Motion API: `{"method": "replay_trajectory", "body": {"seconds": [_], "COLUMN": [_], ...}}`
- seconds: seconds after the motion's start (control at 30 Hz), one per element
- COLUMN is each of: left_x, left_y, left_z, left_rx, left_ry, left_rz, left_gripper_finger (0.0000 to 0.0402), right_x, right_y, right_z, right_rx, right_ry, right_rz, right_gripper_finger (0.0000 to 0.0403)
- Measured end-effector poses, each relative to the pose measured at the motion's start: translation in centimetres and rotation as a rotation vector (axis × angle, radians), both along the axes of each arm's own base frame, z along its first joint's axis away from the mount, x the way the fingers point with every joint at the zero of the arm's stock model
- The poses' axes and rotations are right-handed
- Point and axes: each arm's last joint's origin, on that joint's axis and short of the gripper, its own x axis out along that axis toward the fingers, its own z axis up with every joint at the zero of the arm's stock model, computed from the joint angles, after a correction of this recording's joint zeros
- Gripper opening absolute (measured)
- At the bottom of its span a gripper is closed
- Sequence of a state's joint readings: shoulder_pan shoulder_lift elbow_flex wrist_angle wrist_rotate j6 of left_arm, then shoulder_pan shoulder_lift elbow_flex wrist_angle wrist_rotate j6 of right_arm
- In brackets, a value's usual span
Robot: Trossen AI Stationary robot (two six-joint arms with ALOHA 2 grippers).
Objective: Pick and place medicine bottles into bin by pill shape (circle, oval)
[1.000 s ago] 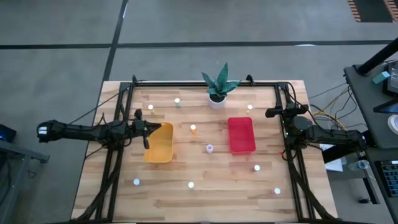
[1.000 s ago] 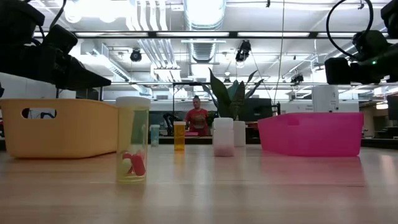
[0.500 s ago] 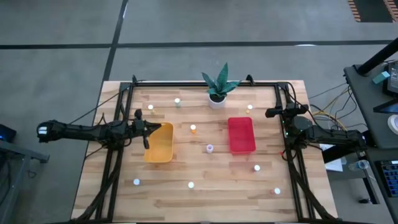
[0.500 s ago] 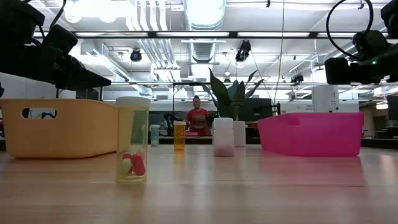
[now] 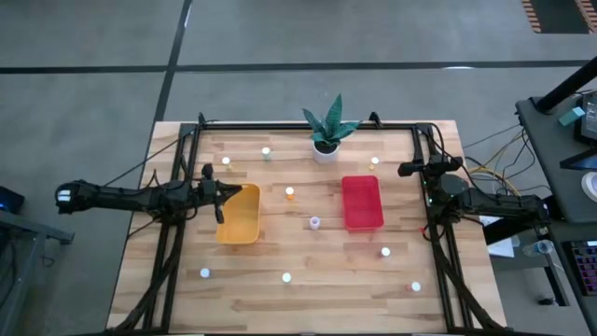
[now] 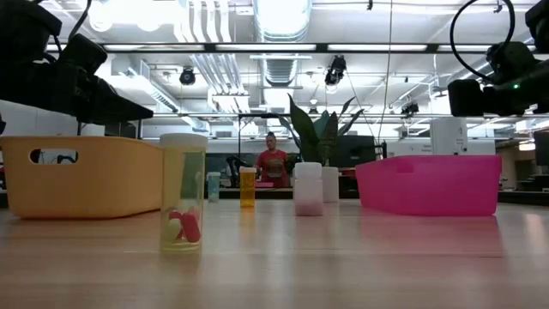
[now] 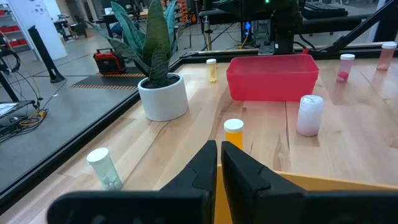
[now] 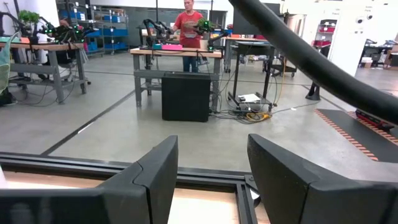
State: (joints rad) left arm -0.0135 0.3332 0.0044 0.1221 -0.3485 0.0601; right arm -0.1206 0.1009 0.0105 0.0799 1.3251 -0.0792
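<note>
Several small white-capped medicine bottles stand upright and scattered on the wooden table, among them an orange-tinted bottle [image 5: 289,193], a pale bottle [image 5: 314,222] and a clear bottle holding red pills [image 6: 183,204]. The yellow bin [image 5: 240,213] stands left of centre and the red bin [image 5: 362,202] right of centre. My left gripper [image 7: 219,155] is shut and empty, above the yellow bin's left rim [image 5: 224,196]. My right gripper [image 8: 211,177] is open and empty at the table's right side [image 5: 415,169], facing the far edge.
A white pot with a green plant [image 5: 326,140] stands at the far edge, centre. A black metal frame [image 5: 308,125] runs round the table. An orange-tinted bottle and a pale bottle stand between the two bins, and bare wood lies along the near edge. A person [image 6: 272,161] stands far off in the room.
</note>
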Motion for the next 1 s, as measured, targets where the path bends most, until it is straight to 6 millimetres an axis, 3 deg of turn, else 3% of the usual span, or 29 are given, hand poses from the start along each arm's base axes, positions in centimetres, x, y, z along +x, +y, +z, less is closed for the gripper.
{"method": "replay_trajectory", "body": {"seconds": [0.53, 0.67, 0.87, 1.0], "left_x": [0.0, 0.1, 0.2, 0.2], "left_y": [0.0, 0.0, -0.1, -0.1], "left_z": [0.0, 0.6, 2.2, 3.0], "left_rx": [0.000, -0.013, -0.413, -0.449], "left_ry": [-0.001, -0.073, -0.359, -0.458], "left_rz": [0.000, -0.001, -0.003, -0.020], "left_gripper_finger": [0.0008, 0.0008, 0.0008, 0.0008], "right_x": [0.0, 0.0, 0.0, 0.0], "right_y": [0.0, 0.0, 0.0, 0.0], "right_z": [0.0, 0.0, 0.0, 0.0], "right_rx": [0.000, 0.000, 0.000, 0.000], "right_ry": [0.000, 0.000, 0.000, 0.000], "right_rz": [0.000, 0.000, 0.000, 0.000], "right_gripper_finger": [0.0185, 0.0185, 0.0185, 0.0185]}}
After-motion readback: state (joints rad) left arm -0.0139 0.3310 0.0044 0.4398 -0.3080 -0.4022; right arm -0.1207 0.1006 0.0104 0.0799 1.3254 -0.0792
